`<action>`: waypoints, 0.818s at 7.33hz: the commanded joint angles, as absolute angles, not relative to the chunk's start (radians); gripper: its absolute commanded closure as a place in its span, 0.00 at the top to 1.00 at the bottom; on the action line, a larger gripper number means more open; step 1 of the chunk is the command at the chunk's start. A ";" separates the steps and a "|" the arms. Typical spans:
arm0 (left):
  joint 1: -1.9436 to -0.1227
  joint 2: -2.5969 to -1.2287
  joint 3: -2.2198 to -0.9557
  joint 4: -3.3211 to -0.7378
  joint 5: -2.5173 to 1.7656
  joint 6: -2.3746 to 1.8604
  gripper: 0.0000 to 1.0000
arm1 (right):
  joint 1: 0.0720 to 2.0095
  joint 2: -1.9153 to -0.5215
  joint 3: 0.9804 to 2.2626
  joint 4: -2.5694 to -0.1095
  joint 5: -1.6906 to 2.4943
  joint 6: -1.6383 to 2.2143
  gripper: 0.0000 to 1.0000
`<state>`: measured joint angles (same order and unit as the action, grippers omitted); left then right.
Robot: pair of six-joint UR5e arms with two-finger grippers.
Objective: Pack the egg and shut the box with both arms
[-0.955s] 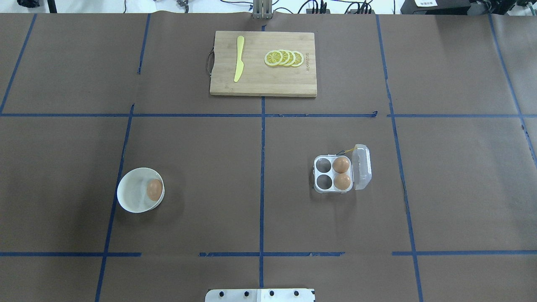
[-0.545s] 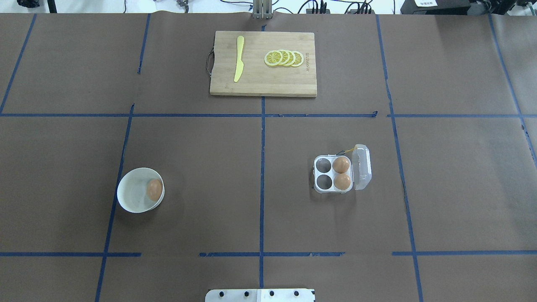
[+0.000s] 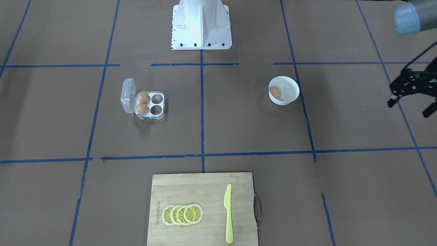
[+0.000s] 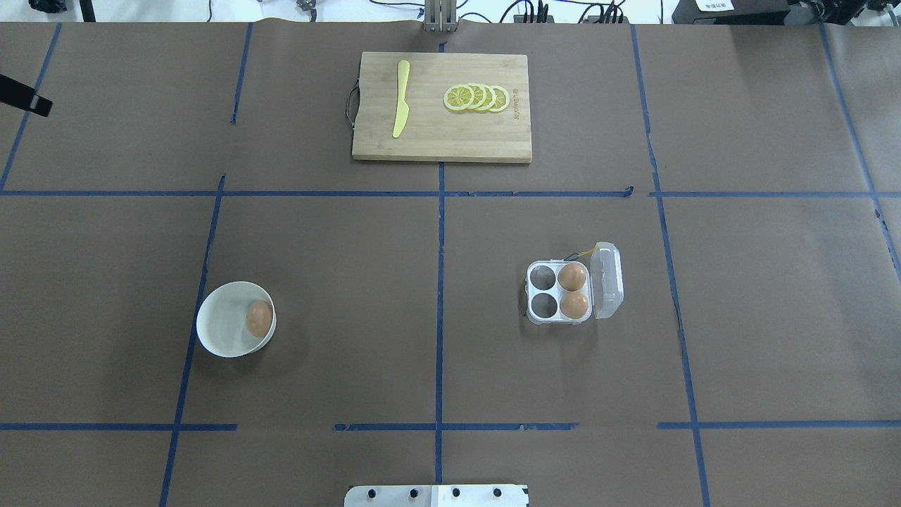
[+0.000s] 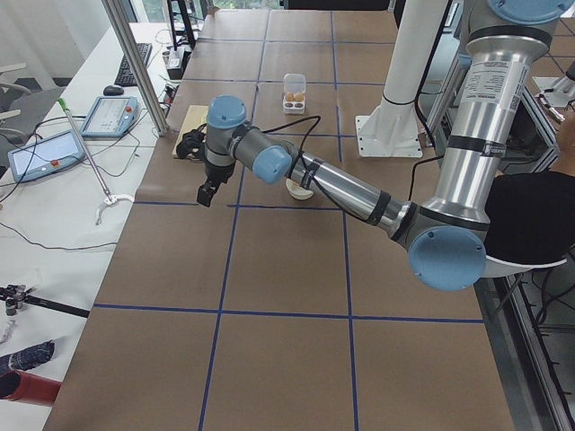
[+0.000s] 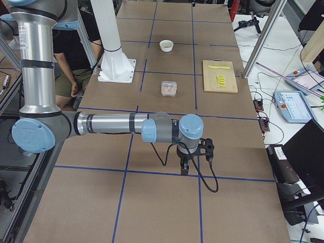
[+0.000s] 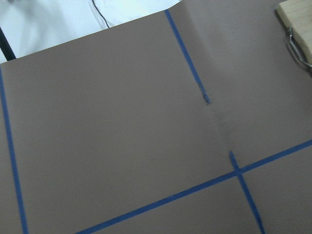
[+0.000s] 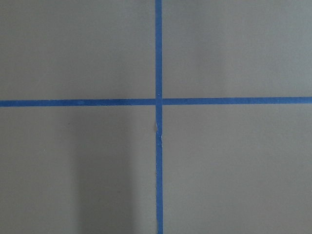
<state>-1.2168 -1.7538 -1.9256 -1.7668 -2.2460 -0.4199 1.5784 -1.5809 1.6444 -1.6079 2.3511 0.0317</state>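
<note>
- Egg (image 4: 259, 318), orange-brown, lies in a white bowl (image 4: 215, 320) against its right wall, on the table's (image 4: 352, 282) left half.
- The box (image 4: 557, 291) sits well apart to the right with its lid open. Its two left cells face the bowl across open table, and its right cells hold two other eggs (image 4: 572, 277).
- A cutting board (image 4: 443, 144) lies at the far edge, well away.
- The left gripper (image 3: 409, 107) hovers off the bowl's outer side, jaws spread and holding nothing, partly cut off.
- The right gripper (image 6: 185, 167) hangs over the table and shows only from the side, so its jaws cannot be judged.
</note>
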 commanded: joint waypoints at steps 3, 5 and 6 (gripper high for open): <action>-0.811 -1.651 -2.124 -1.770 -2.081 -1.090 1.00 | 1.578 -1.574 1.647 -1.608 2.352 0.034 1.00; -0.622 -1.654 -2.132 -1.770 -1.952 -1.379 0.96 | 1.578 -1.589 1.637 -1.608 2.350 0.032 1.00; -0.559 -1.660 -2.123 -1.769 -1.884 -1.478 0.90 | 1.578 -1.589 1.644 -1.608 2.352 0.032 1.00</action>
